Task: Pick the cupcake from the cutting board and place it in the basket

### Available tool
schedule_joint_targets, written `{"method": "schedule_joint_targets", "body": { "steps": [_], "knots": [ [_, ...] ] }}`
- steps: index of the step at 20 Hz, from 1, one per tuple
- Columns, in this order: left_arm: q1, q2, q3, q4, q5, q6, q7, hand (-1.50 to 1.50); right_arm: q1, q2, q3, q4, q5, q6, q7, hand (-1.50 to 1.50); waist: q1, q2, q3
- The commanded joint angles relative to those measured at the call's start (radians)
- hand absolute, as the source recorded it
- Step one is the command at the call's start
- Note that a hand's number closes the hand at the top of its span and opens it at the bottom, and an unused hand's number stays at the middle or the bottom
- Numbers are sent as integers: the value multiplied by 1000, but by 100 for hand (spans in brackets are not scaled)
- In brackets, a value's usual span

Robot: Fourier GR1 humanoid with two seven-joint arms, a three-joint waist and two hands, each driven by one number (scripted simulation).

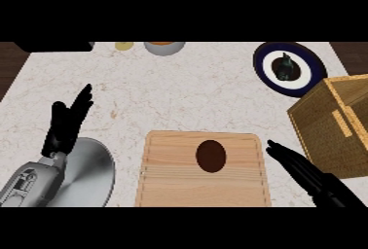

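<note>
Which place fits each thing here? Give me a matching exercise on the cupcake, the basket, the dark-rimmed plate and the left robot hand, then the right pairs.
Things:
1. cupcake
2. basket
3. dark-rimmed plate
4. left robot hand

Places:
A. at the counter's right edge, beside the cutting board
B. far right of the counter, with a small dark object on it
C. on the cutting board, near its middle
D. left side, fingers straight, above a grey round plate

Pairs: 1-C, 2-A, 3-B, 4-D
</note>
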Motion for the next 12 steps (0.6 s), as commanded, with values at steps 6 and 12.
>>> {"method": "schedule_joint_targets", "body": {
  "steps": [6,12],
  "knots": [
    [19,-65,33,11,-80,-40,-21,0,105,93,6,-129,126,23,102,-150,9,2,3],
    [27,-58,94,-24,-78,-99,-5,0,-6,213,-19,31,198,3,79,-150,18,3,3]
  ]
}}
